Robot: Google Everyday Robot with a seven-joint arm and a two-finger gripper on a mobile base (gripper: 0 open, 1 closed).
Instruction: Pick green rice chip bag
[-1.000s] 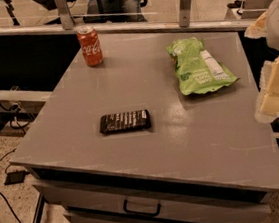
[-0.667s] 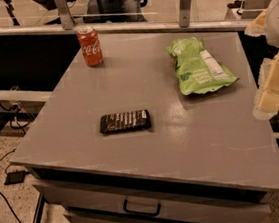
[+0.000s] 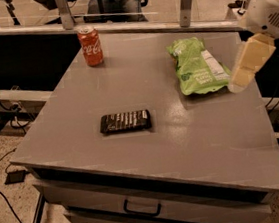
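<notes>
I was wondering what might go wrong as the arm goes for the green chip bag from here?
1. The gripper hangs at the right side of the green rice chip bag. Closing in from that side may shove the bag across the table rather than catch it.
2. The bag lies flat and crinkled, so a grasp might pinch only a loose fold and slip.

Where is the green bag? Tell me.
In the camera view, the green bag lies on the table's far right part, right of the can; the gripper hangs beside its right edge.
</notes>
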